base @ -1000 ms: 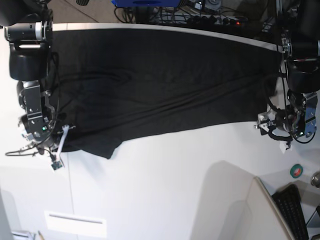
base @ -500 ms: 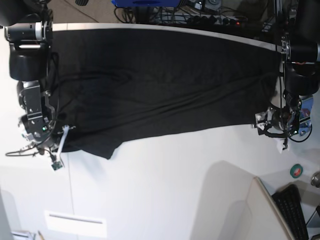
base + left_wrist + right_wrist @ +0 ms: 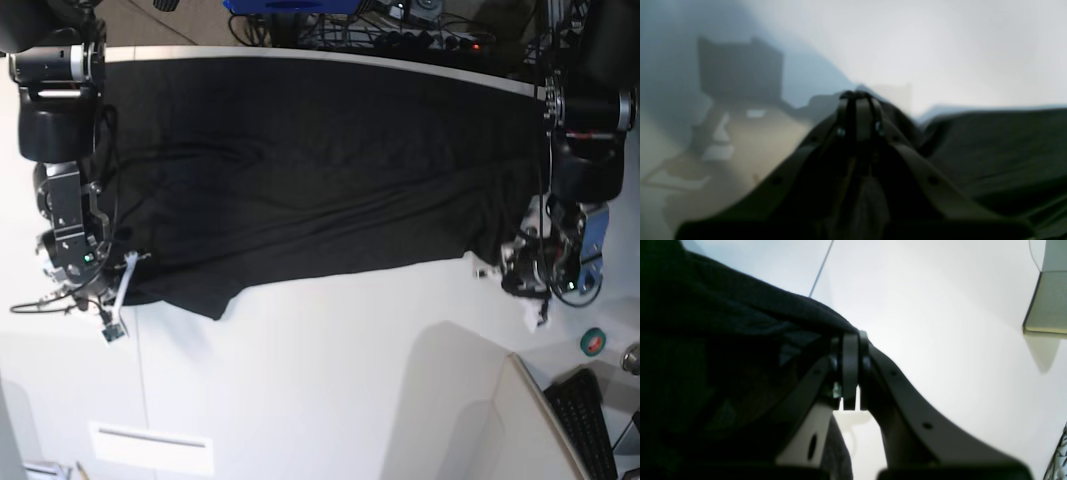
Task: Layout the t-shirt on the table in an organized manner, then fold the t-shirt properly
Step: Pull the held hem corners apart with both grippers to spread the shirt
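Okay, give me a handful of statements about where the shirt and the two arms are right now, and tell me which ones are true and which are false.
1. The t-shirt lies spread across the far part of the table. True.
2. The right gripper has its jaws wide open above bare table. False: the jaws are shut on the t-shirt's edge.
3. The left gripper is at the t-shirt's near corner, jaws shut. True.
4. The t-shirt is folded into a small neat square. False: it is spread wide, with wrinkles.
5. A colourful print shows on the t-shirt's upper face. False: only plain black cloth shows.
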You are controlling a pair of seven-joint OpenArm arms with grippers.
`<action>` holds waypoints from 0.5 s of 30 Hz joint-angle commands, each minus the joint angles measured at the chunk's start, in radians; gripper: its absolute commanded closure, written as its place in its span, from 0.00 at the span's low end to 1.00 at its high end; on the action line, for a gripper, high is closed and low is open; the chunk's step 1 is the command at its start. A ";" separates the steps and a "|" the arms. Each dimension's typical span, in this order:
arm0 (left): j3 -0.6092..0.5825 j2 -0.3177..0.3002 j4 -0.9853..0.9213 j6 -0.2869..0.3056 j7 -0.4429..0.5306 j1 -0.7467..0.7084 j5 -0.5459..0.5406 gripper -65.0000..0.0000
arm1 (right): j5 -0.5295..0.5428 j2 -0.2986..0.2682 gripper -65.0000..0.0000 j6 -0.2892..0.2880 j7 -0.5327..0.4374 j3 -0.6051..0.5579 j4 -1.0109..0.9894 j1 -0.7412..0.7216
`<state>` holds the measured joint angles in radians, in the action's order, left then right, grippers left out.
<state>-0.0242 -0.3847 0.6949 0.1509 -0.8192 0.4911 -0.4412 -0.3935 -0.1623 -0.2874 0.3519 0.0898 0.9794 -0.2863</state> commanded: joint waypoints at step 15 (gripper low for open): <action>0.004 -0.020 0.030 -0.007 0.031 0.240 -0.001 1.00 | 0.000 -0.075 1.00 0.009 -0.228 0.001 0.009 -0.052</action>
<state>-0.0257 -0.3908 0.7078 0.1421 -0.8009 0.7013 -0.4419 -0.3965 -0.2237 -0.2882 0.1432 0.0875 0.9733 -0.3145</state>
